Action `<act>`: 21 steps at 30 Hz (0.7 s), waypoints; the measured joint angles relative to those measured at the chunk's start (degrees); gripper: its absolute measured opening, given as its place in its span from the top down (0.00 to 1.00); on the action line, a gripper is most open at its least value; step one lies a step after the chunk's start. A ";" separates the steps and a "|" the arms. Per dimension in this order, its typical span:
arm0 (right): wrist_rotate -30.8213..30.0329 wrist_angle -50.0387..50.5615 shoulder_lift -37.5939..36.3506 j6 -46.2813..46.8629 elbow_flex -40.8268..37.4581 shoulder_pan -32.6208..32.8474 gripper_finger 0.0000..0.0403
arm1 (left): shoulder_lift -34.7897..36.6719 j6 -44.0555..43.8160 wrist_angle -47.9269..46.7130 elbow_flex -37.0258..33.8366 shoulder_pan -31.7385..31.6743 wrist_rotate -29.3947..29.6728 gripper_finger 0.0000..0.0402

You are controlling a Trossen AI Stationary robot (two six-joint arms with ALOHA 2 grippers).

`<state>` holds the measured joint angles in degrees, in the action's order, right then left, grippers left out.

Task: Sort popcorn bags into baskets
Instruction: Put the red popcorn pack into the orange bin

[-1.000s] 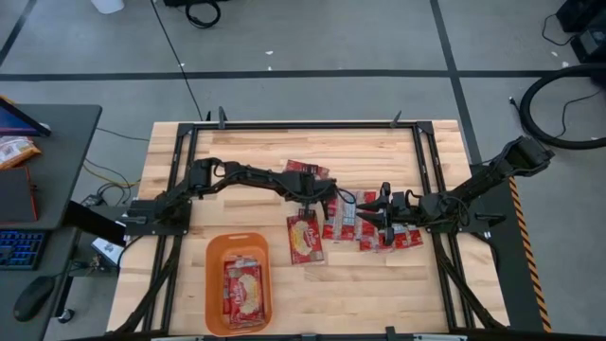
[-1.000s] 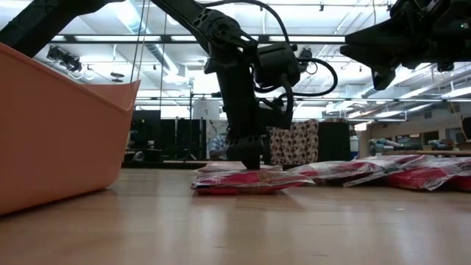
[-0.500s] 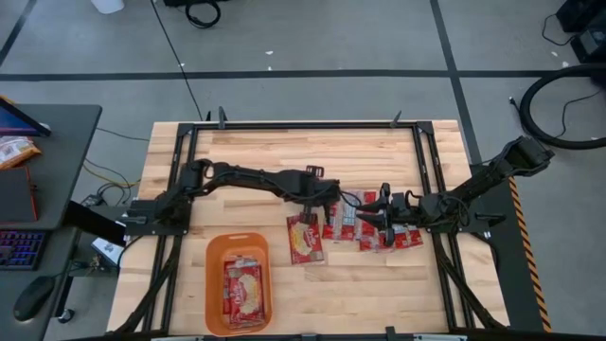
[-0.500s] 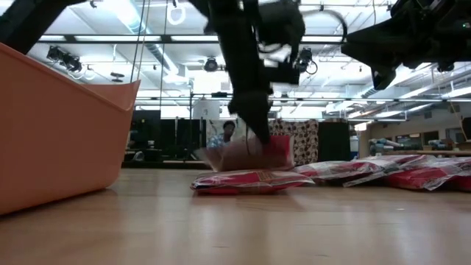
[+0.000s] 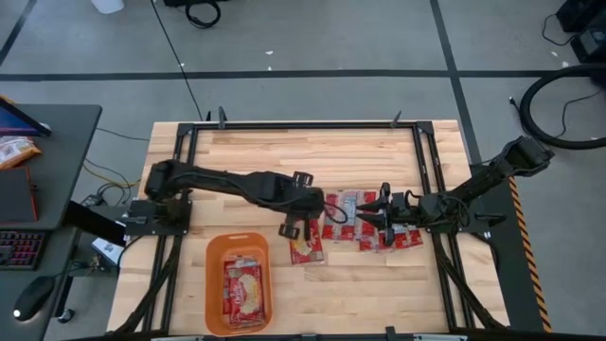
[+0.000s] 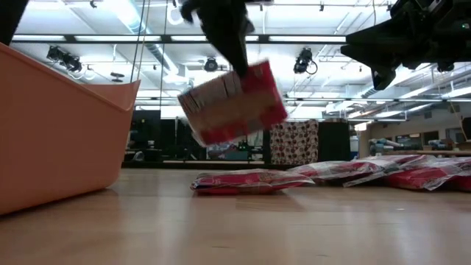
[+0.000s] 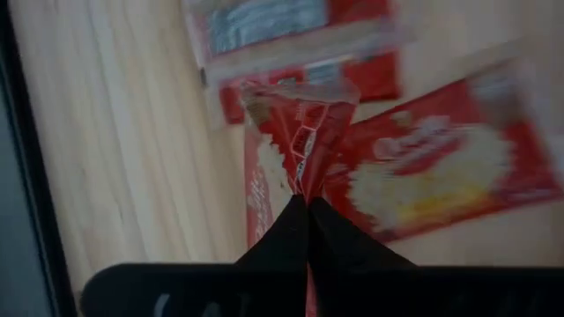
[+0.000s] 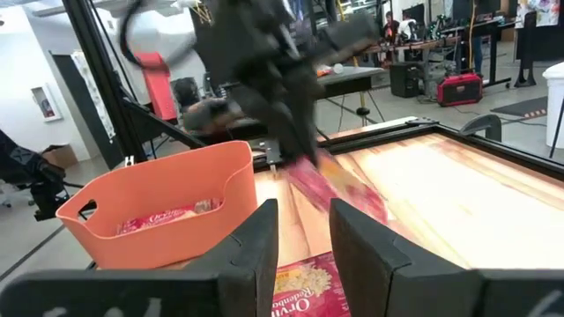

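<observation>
A robotics lab or workshop: a wooden tabletop (image 5: 284, 152) in a black metal frame (image 5: 303, 124) stands on a grey concrete floor (image 5: 312, 38) marked with dark tape lines, with cables (image 5: 199, 11) lying about. Long ceiling lights (image 6: 331, 38) and exposed beams run overhead, and benches (image 8: 423, 48) with equipment and a red case (image 8: 456, 88) fill the open hall behind.

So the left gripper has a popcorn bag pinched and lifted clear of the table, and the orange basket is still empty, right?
Not quite. The left gripper does hold a popcorn bag pinched and clear of the table, as the low view shows. But the orange basket is not empty: the high view shows red popcorn bags already lying in it.
</observation>
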<state>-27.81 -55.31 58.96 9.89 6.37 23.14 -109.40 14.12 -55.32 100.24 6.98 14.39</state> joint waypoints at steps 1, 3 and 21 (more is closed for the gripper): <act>0.00 0.00 0.00 0.00 0.00 0.00 0.73 | 1.24 -0.04 -0.32 0.00 0.45 -1.47 1.00; -0.02 -0.02 0.00 0.00 0.00 -0.02 0.73 | 3.22 -0.29 -0.51 -0.01 1.38 -4.72 1.00; -0.04 -0.02 0.00 0.00 0.00 0.00 0.73 | 15.48 -11.00 0.03 0.02 11.19 -18.19 1.00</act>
<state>-27.86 -55.33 58.96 9.89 6.37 23.14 -93.92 3.12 -55.28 100.26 18.16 -3.80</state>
